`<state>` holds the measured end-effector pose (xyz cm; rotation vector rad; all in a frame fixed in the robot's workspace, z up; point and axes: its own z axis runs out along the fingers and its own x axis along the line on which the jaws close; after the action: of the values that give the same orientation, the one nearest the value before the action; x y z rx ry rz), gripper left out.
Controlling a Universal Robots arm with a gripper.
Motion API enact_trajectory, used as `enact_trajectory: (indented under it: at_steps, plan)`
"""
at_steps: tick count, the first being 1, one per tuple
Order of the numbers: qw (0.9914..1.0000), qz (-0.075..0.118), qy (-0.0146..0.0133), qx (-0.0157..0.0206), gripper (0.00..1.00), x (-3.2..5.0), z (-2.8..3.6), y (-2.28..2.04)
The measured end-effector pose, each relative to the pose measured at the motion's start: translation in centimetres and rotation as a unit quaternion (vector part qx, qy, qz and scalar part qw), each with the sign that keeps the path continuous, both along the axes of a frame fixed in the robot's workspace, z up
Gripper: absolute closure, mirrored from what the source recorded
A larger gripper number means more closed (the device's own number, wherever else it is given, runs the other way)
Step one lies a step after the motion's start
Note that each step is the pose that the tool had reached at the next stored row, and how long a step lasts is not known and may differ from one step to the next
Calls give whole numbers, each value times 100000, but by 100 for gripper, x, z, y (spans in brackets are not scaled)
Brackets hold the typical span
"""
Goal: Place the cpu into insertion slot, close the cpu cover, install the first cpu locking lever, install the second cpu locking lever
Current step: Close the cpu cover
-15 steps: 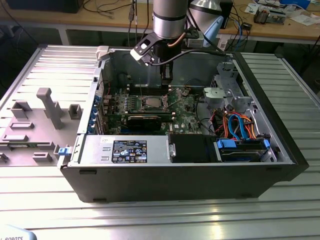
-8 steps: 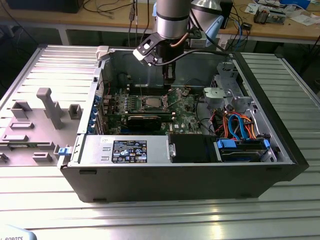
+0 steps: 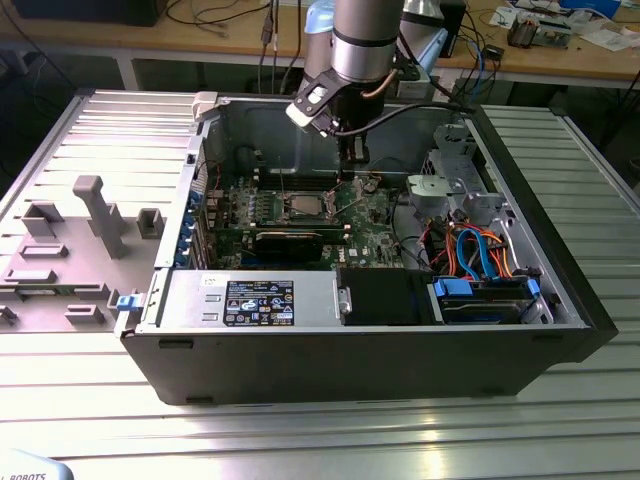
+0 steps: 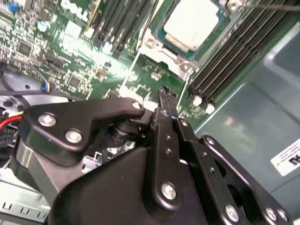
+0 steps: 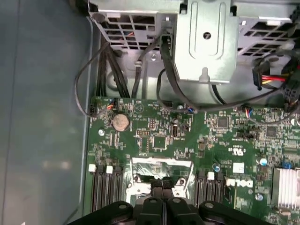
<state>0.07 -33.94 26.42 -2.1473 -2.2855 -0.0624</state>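
Pincer point(image 5: 162, 183) — black, fingers pressed together, empty. Flat silver-grey square cpu point(image 4: 194, 23): seated in the silver-rimmed insertion slot point(image 4: 154, 43). Thin silver cpu cover point(image 5: 161, 165): apparently raised at the slot's edge, beside the fingertips. Handling — push its top bar steadily, clear of the cpu.

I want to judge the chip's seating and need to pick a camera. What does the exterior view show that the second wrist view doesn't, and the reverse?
Exterior view: the whole open case on the slatted table, the arm reaching down into it, and blue and orange cables at the exterior view's right.
Second wrist view: the metal rim of the insertion slot and the memory slots close up.
Both: the silver-topped cpu lying in the slot, the green board, the gripper close to the slot.
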Motion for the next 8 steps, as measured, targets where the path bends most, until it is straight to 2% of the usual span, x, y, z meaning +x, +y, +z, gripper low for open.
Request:
enact_trajectory:
  at_steps: [5,8]
  plan:
    - [100000,-42,65,-5,89,118,-14,19]
    - [99994,-1114,60,2,89,200,-25,40]
